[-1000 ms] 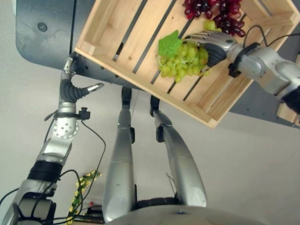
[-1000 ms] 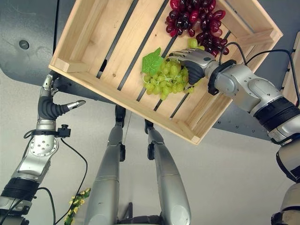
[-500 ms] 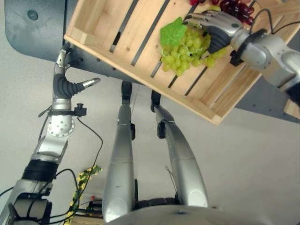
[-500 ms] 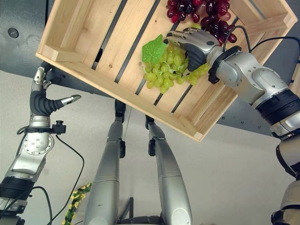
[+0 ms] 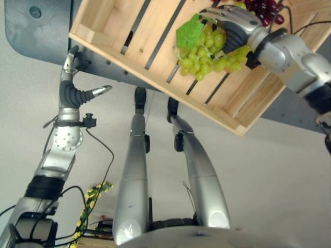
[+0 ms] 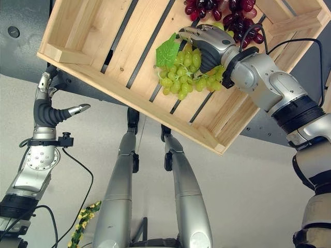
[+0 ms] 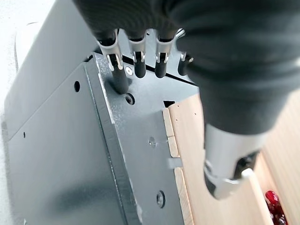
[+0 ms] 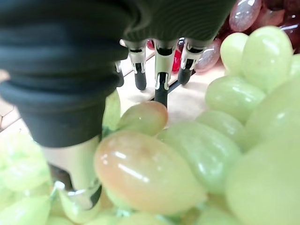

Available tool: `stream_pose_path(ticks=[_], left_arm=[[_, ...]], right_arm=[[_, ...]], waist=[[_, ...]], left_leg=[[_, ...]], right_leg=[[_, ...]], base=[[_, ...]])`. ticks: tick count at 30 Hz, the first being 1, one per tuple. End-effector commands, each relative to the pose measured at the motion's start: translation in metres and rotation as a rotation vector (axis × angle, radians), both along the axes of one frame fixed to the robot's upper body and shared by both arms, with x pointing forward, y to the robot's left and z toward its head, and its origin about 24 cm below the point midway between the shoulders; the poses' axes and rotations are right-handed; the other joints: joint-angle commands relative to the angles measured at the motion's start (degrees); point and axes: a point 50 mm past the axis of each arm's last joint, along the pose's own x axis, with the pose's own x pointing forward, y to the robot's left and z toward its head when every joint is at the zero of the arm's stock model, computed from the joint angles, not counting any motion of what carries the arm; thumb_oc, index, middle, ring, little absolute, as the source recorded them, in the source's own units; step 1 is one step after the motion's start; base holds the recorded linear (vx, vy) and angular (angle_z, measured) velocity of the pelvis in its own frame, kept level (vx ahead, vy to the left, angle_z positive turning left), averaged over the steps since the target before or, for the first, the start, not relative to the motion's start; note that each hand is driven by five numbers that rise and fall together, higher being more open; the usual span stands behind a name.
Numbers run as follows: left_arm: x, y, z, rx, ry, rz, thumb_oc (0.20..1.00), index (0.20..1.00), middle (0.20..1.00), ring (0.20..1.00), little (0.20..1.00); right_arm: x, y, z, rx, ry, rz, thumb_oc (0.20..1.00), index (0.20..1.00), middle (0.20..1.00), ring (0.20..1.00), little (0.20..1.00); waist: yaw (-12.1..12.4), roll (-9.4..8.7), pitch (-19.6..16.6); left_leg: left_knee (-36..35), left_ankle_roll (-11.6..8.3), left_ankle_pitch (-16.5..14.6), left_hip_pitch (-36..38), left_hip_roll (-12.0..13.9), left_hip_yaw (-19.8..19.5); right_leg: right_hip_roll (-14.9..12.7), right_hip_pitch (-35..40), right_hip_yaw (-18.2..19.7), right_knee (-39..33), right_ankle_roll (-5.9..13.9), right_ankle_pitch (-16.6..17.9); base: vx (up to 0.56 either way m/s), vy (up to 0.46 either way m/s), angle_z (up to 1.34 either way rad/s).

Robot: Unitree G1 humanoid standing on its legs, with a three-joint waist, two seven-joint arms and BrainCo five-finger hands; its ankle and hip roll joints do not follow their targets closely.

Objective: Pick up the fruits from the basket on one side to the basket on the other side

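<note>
The right hand (image 6: 207, 44) has its fingers open over a bunch of green grapes (image 6: 186, 75) with a big green leaf (image 6: 167, 51) on it. The grapes sit inside a wooden crate (image 5: 129, 23) with slats and long gaps in its floor. In the right wrist view the green grapes (image 8: 197, 140) press close against the hand, and the fingers (image 8: 161, 70) reach over them. It looks as if the bunch is still on the crate floor, but that is hard to tell. A bunch of dark red grapes (image 6: 227, 10) lies in the same crate, just behind the hand. The crate rests on a dark grey table (image 5: 36, 31). The left hand (image 5: 72, 93) is by the near corner of the crate, at the table's edge. Its fingers (image 7: 136, 61) are straight and loose and hold nothing, with the tips close to the dark grey table (image 7: 70, 140).
</note>
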Motion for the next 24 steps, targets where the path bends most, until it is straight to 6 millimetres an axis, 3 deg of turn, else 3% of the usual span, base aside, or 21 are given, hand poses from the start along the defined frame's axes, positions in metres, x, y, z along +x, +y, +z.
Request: stream_pose_path(ticks=[1,4,5,8,10,17,19,20,24], left_arm=[[-0.002,0.0,-0.029,-0.022,0.123,0.015,1.0,1.0,1.0,1.0,1.0],[-0.002,0.0,-0.03,-0.021,0.124,0.017,1.0,1.0,1.0,1.0,1.0],[-0.002,0.001,-0.03,-0.021,0.124,0.017,1.0,1.0,1.0,1.0,1.0],[-0.003,0.001,-0.029,-0.02,0.124,0.016,1.0,1.0,1.0,1.0,1.0],[-0.004,0.003,-0.029,-0.021,0.127,0.021,1.0,1.0,1.0,1.0,1.0],[-0.006,0.007,-0.03,-0.018,0.133,0.03,1.0,1.0,1.0,1.0,1.0],[-0.006,0.007,-0.03,-0.014,0.135,0.031,1.0,1.0,1.0,1.0,1.0],[-0.006,0.007,-0.03,-0.012,0.134,0.032,1.0,1.0,1.0,1.0,1.0],[-0.007,0.006,-0.029,-0.01,0.128,0.027,1.0,1.0,1.0,1.0,1.0]], right_arm=[[0.012,0.005,-0.063,-0.073,0.258,-0.034,0.878,0.878,0.878,0.878,0.878],[0.011,0.005,-0.069,-0.065,0.287,-0.028,0.787,0.787,0.787,0.787,0.787],[0.01,0.005,-0.072,-0.066,0.303,-0.023,0.617,0.617,0.617,0.617,0.617],[0.006,0.005,-0.077,-0.055,0.338,-0.007,0.595,0.595,0.595,0.595,0.595],[0.002,0.004,-0.084,-0.048,0.371,0.006,0.511,0.511,0.511,0.511,0.511],[-0.005,0.002,-0.091,-0.058,0.411,0.026,0.479,0.479,0.479,0.479,0.479],[-0.005,0.005,-0.089,-0.054,0.403,0.038,0.376,0.376,0.376,0.376,0.376],[-0.007,0.009,-0.084,-0.043,0.384,0.056,0.2,0.2,0.2,0.2,0.2],[-0.008,0.013,-0.076,-0.024,0.357,0.082,0.2,0.2,0.2,0.2,0.2]], waist=[[-1.1,0.83,0.2],[-1.2,0.71,0.2],[-1.2,0.65,0.2],[-1.4,0.43,0.2],[-1.5,0.19,0.2],[-1.6,-0.12,0.2],[-1.6,-0.13,0.2],[-1.6,-0.19,0.2],[-1.6,-0.25,0.2]], left_leg=[[5.9,-2.11,-7.2,0.2,2.5,-1.7],[6.0,-2.08,-7.2,0.2,2.5,-1.7],[5.9,-2.08,-7.2,0.3,2.5,-1.7],[5.8,-2.07,-7.1,0.4,2.6,-1.7],[5.7,-2.09,-7.0,0.5,2.6,-1.7],[6.5,-2.08,-7.4,0.4,2.5,-1.7],[6.4,-2.08,-7.4,0.5,2.5,-1.7],[6.3,-2.1,-7.3,0.6,2.6,-1.7],[6.4,-2.08,-7.3,0.5,2.6,-1.6]], right_leg=[[-3.3,0.9,0.4,-4.1,7.96,2.9],[-3.3,0.8,0.6,-4.0,7.98,2.9],[-3.3,0.9,0.6,-4.0,7.98,2.8],[-3.4,1.0,0.5,-4.2,7.95,2.9],[-3.4,1.0,0.5,-4.3,8.0,2.9],[-3.4,1.1,0.4,-3.8,7.97,2.7],[-3.5,1.2,0.4,-3.9,7.99,2.8],[-3.5,1.3,0.4,-4.0,8.0,2.9],[-3.4,1.3,0.5,-4.0,7.95,2.9]], base=[[0.0,0.0,0.0],[0.0,0.0,0.0],[0.0,0.0,0.0],[0.0,0.0,0.0],[0.0,0.0,0.0],[0.0,0.0,0.0],[0.0,0.0,0.0],[0.0,0.0,0.0],[0.0,0.0,0.0]])
